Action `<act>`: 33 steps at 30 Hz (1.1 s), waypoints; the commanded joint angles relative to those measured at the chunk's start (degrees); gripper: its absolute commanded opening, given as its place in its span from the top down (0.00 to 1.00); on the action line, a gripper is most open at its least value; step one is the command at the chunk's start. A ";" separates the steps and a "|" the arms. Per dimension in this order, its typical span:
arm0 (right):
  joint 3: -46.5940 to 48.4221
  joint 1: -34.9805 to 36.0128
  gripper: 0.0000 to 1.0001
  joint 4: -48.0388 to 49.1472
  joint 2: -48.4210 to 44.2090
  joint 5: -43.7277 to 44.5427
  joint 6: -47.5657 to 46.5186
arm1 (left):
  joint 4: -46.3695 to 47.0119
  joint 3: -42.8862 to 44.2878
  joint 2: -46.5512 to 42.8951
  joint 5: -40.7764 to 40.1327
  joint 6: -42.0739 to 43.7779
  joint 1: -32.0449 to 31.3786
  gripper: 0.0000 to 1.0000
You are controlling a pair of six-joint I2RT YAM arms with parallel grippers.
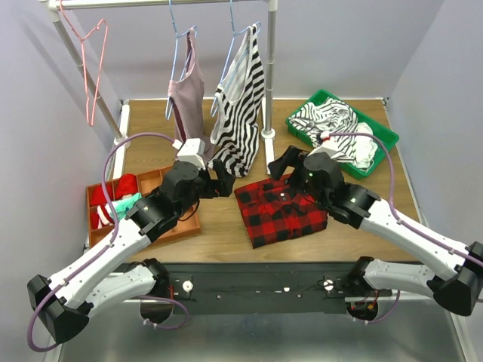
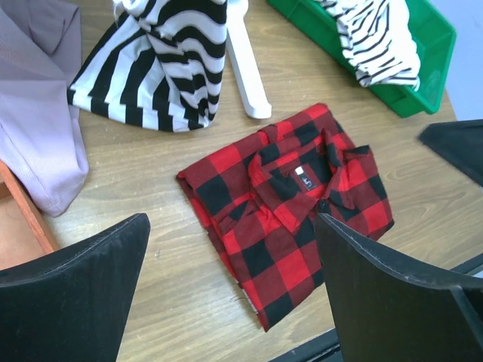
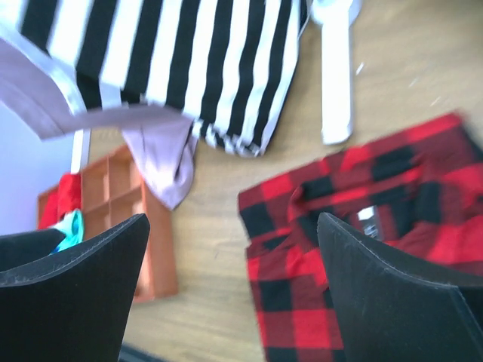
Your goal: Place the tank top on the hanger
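Pale lavender walls close in a wooden table (image 1: 226, 234) with a white clothes rack (image 1: 269, 75) standing at its far edge. On the far left end of the rack's rail hangs the pink-red wire hanger (image 1: 93, 72), bare and well apart from everything on the table. Further along the rail, two light blue hangers carry a mauve top (image 1: 187, 94) and a top with broad black-and-white stripes (image 1: 243, 98), whose hems reach down to the wood. The tank top (image 1: 332, 121), white with thin black stripes, lies crumpled in a green bin (image 1: 383, 140) at the far right corner of the table. A folded red-and-black plaid shirt (image 1: 279, 211) lies flat near the middle, between the two arms. An orange-brown divided tray (image 1: 155, 181) sits at the left edge, holding red and teal cloth in its compartments. The left gripper (image 1: 221, 182) hovers just beside the hem of the bold striped top, its jaws spread wide with nothing between them; its wrist view looks down past its fingers (image 2: 75, 294) onto the plaid shirt. The right gripper (image 1: 283, 162) hangs over the far edge of the plaid shirt, near the rack's foot, jaws likewise spread apart and empty. Neither gripper touches the tank top or the hanger.
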 commanded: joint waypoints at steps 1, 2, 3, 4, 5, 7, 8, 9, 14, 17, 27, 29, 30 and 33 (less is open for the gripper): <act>-1.54 0.11 0.00 -1.62 -3.86 9.32 -7.55 | -0.58 2.86 -1.34 -1.36 1.16 0.20 0.01; -2.06 0.11 0.00 -1.18 -4.82 10.02 -8.17 | -0.58 2.86 -1.69 -1.36 1.34 0.20 0.01; -2.24 0.11 0.00 -0.39 -5.27 10.46 -8.70 | -0.50 2.78 -2.05 -1.27 1.51 0.11 0.01; -2.42 0.11 0.00 0.05 -5.62 10.90 -9.31 | -0.50 2.78 -2.48 -0.84 1.77 0.11 0.01; -2.94 0.20 0.00 0.66 -6.06 11.43 -9.84 | -0.50 2.78 -2.58 -0.66 1.95 0.11 0.01; -3.04 0.11 0.00 1.99 -5.36 11.52 -11.86 | -0.41 2.86 -2.84 -0.05 2.30 0.11 0.01; -2.69 -0.15 0.00 2.08 -4.75 10.65 -13.09 | -0.41 2.86 -2.84 0.30 2.65 0.11 0.01; -1.55 -0.76 0.00 2.42 -2.31 9.16 -14.41 | -0.58 2.95 -2.84 0.40 2.74 0.11 0.01; 1.36 -18.11 0.02 3.56 4.30 -11.35 -16.26 | -0.67 3.13 -2.67 0.83 3.18 0.11 0.01; 4.24 -26.48 0.03 6.38 8.69 -13.70 -16.70 | -1.37 4.00 -2.23 1.45 3.18 0.03 0.01; 22.79 -39.26 0.10 10.85 35.93 -20.46 -17.49 | -2.35 5.94 -0.73 4.00 3.80 0.03 0.01; 26.91 -39.44 0.10 10.52 40.15 -21.95 -18.28 | -2.25 6.38 -0.03 4.88 4.32 0.03 0.01; 30.50 -39.44 0.11 10.34 43.91 -22.83 -18.46 | -2.43 6.81 0.15 5.14 4.50 0.11 0.01; 36.75 -39.44 0.14 10.43 50.33 -24.16 -17.94 | -2.96 7.43 0.76 4.79 5.03 0.03 0.01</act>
